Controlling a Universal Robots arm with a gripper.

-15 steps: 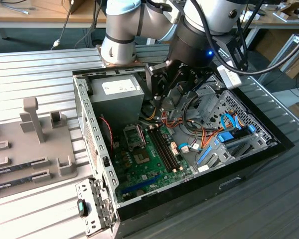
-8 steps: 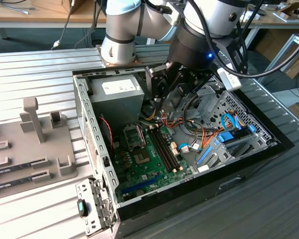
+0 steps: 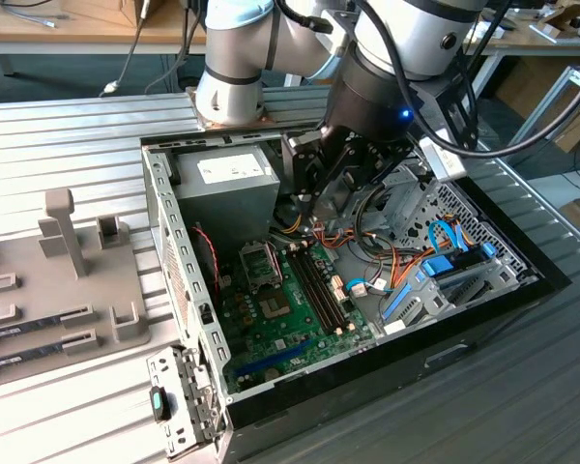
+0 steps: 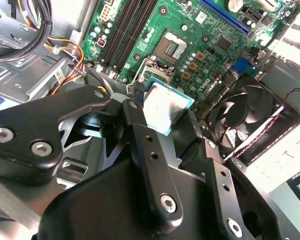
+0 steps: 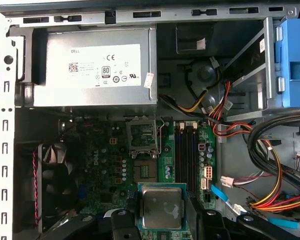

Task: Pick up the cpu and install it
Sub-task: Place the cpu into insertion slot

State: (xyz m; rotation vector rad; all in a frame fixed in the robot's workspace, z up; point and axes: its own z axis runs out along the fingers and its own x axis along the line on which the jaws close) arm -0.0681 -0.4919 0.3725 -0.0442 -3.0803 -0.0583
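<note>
The cpu [image 5: 161, 207] is a flat square chip with a pale silvery top, and it sits between my black fingers in both wrist views. My gripper [image 5: 161, 216] is shut on its two opposite edges and holds it level above the green motherboard [image 5: 102, 165]. In the second wrist view the cpu [image 4: 165, 110] hangs short of the bare socket [image 4: 171, 47]. The socket [image 5: 144, 171] lies uncovered, and its metal frame [image 5: 142, 135] is flipped open beside it. In the exterior view my gripper [image 3: 314, 198] is inside the open computer case, above the socket [image 3: 274, 307].
A grey power supply [image 5: 92, 67] fills one end of the case. Memory slots [image 5: 187, 150] stand beside the socket. Orange, yellow and black cables [image 5: 270, 185] bunch near the drive bay. A black fan [image 4: 245, 117] sits by the case wall. A grey parts tray [image 3: 48, 290] lies at the exterior view's left.
</note>
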